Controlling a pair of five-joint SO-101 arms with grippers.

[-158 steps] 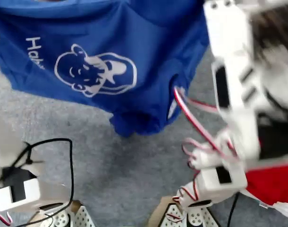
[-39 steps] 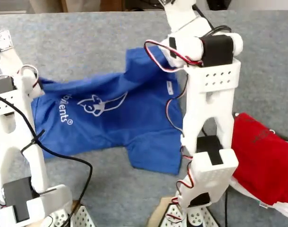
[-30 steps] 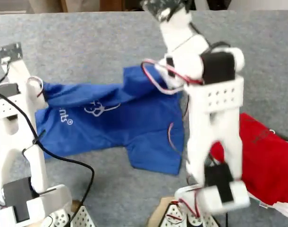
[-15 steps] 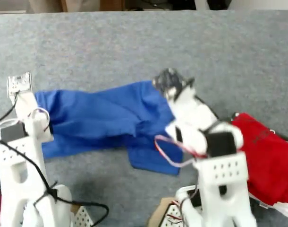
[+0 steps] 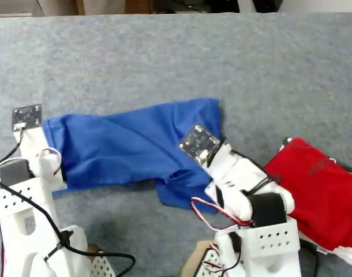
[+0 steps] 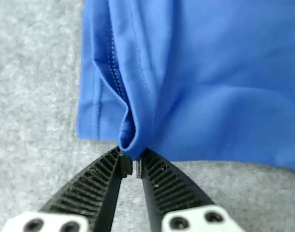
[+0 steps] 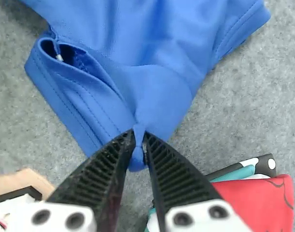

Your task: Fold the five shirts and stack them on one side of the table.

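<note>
A blue shirt (image 5: 130,147) lies across the middle of the grey table, doubled over into a long band with one sleeve (image 5: 184,193) sticking out at its near edge. My left gripper (image 6: 134,163) is shut on a fold at the shirt's left end (image 6: 138,96). My right gripper (image 7: 139,144) is shut on a pinch of blue cloth (image 7: 152,92) near the sleeve. In the high view the left arm (image 5: 26,190) stands low at the shirt's left end and the right arm (image 5: 239,184) at its right end. A folded red shirt (image 5: 317,187) tops a stack at the right.
Under the red shirt (image 7: 263,205), teal, white and black edges (image 7: 244,169) of other folded shirts show. Bare grey table (image 5: 164,57) stretches behind the blue shirt. The arm bases stand at the table's near edge.
Both arms came down toward the near side, carrying the shirt's far edge over onto itself. The white print is now hidden inside the fold.
</note>
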